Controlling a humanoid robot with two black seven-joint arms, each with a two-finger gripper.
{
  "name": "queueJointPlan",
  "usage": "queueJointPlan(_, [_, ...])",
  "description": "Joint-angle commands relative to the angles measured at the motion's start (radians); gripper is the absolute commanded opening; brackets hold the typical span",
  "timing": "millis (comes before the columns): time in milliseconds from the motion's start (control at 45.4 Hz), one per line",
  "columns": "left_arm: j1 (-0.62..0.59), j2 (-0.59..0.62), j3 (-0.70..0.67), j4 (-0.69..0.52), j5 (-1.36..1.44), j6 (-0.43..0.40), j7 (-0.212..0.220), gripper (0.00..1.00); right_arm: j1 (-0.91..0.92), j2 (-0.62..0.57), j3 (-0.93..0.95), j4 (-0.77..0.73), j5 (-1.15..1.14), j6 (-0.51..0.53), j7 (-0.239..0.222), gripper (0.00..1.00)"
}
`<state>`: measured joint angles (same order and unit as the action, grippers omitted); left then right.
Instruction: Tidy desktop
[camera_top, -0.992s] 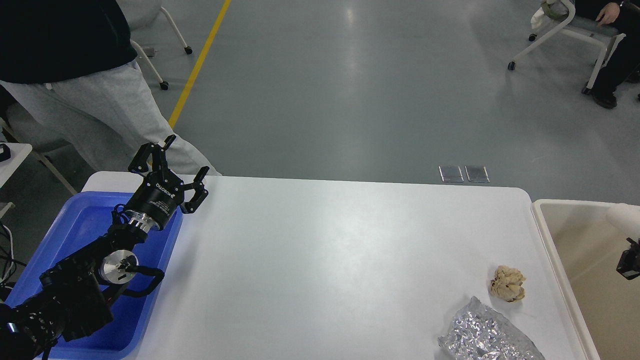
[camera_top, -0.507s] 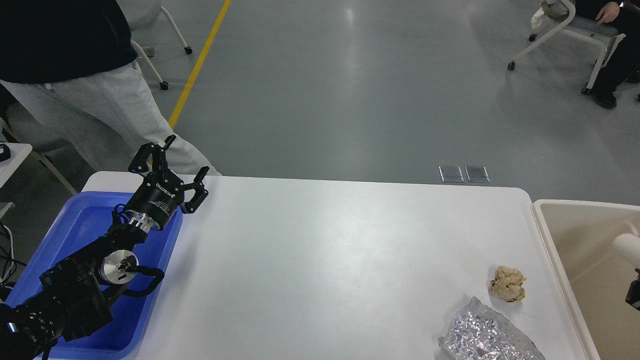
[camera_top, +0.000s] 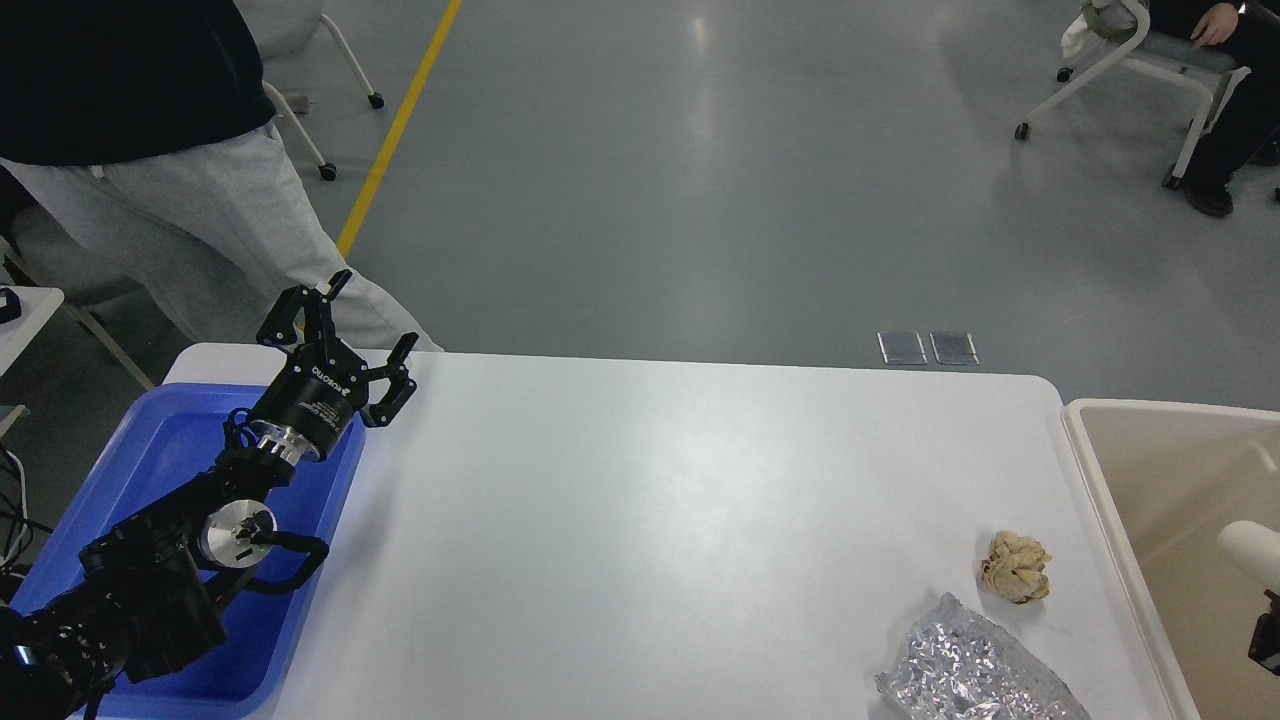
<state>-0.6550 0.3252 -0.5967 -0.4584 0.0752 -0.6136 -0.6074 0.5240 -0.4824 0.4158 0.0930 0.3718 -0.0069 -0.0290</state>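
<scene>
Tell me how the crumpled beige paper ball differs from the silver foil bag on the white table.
The paper ball is matte beige, while the foil bag is shiny silver. The ball is small and round; the bag is larger, elongated and flatter. The ball lies farther from me. Both are crumpled and lie on the desktop near its right edge.

The only lettering sits on the black body of the left gripper (camera_top: 355, 335): white print reading "ROBOTIQ", with a smaller line beneath it too fine to make out. Nothing else carries any readable writing.
</scene>
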Motion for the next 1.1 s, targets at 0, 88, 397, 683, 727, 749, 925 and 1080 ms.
queueJointPlan(0, [0.000, 0.000, 0.000, 0.000, 0.000, 0.000, -0.002, 1.00, -0.019, 0.010, 0.001, 0.002, -0.005, -0.004, 0.003, 0.93])
queueJointPlan(88, [0.000, 0.000, 0.000, 0.000, 0.000, 0.000, 0.000, 1.00, -0.018, 0.011, -0.005, 0.011, -0.008, 0.002, 0.003, 0.99])
queueJointPlan(397, [0.000, 0.000, 0.000, 0.000, 0.000, 0.000, 0.000, 1.00, 0.037, 0.007, -0.008, 0.080, -0.044, 0.002, 0.003, 1.00])
queueJointPlan(683, [0.000, 0.000, 0.000, 0.000, 0.000, 0.000, 0.000, 1.00, 0.155, -0.042, 0.005, 0.163, -0.047, 0.015, 0.003, 1.00])
queueJointPlan(727, [0.000, 0.000, 0.000, 0.000, 0.000, 0.000, 0.000, 1.00, 0.177, -0.073, -0.002, 0.201, -0.059, 0.015, 0.003, 1.00])
queueJointPlan(749, [0.000, 0.000, 0.000, 0.000, 0.000, 0.000, 0.000, 1.00, 0.188, -0.087, 0.001, 0.227, -0.067, 0.015, 0.003, 1.00])
queueJointPlan(925, [0.000, 0.000, 0.000, 0.000, 0.000, 0.000, 0.000, 1.00, 0.258, -0.220, 0.015, 0.434, -0.077, 0.041, 0.003, 1.00])
queueJointPlan(1080, [0.000, 0.000, 0.000, 0.001, 0.000, 0.000, 0.000, 1.00, 0.277, -0.240, 0.089, 0.565, -0.073, 0.105, 0.003, 1.00])
